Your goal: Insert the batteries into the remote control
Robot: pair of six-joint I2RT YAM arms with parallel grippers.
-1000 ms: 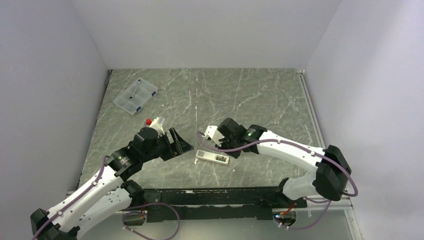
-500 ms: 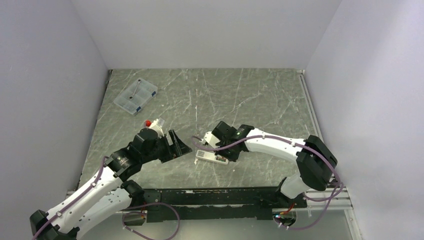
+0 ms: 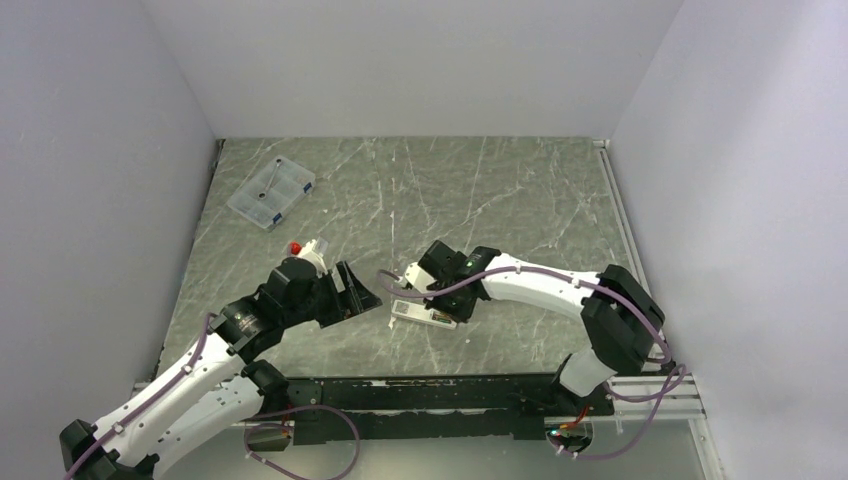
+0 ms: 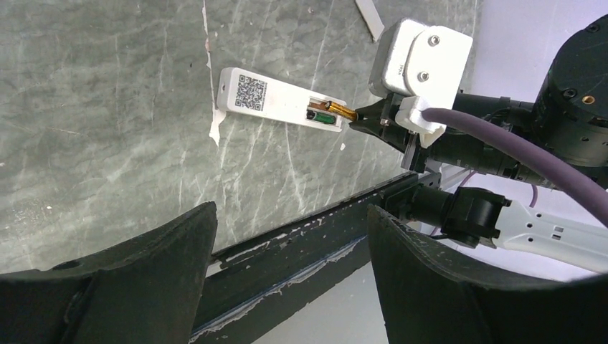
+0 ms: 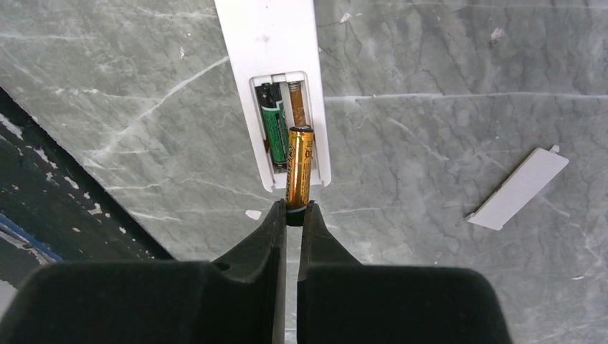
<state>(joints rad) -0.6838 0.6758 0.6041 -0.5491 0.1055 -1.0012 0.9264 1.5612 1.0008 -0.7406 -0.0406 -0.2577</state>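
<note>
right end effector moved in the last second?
Yes. In the top view the right end effector came down onto the right end of the remote, which stayed put. It is shut on the copper battery.

Table [image 3: 520, 200] with remote control [image 4: 283, 104], cover [image 5: 520, 188], box [image 3: 270, 192]

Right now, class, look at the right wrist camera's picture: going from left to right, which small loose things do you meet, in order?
green battery → orange battery → flat white cover
</note>
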